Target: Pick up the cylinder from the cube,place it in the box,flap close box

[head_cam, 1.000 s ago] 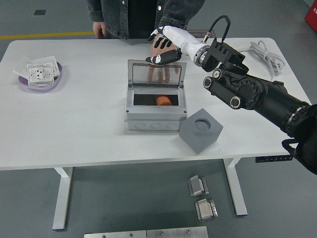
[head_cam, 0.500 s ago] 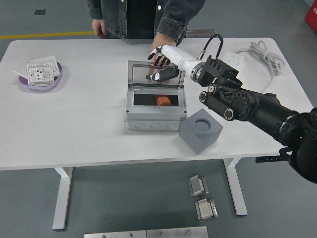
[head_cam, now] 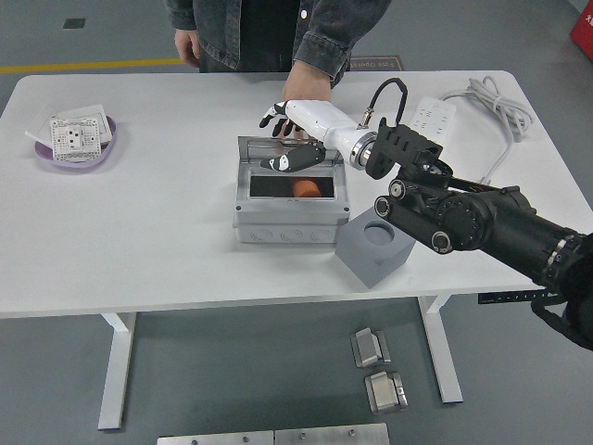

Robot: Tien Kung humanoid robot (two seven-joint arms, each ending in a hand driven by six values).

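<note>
Orange, the one cylinder (head_cam: 305, 187) already lay inside the single grey box (head_cam: 290, 206); the one grey cube (head_cam: 375, 244) stood bare just beside it on the worktop (head_cam: 157, 232). Judging by that, only shutting the flap remained. The right hand (head_cam: 295, 139) rested on the tilting clear lid (head_cam: 255, 152), fingers spread, holding nothing. One person's hand (head_cam: 298, 97) hovered behind.

The right hand (head_cam: 295, 139) is resting over the tilted lid (head_cam: 289, 153) of the grey box (head_cam: 287, 221), fingers spread. An orange cylinder (head_cam: 306, 188) is lying inside the box, and the grey cube (head_cam: 374, 244) is sitting just beside its right corner. A person's hand (head_cam: 301, 93) is reaching down behind the lid.
</note>
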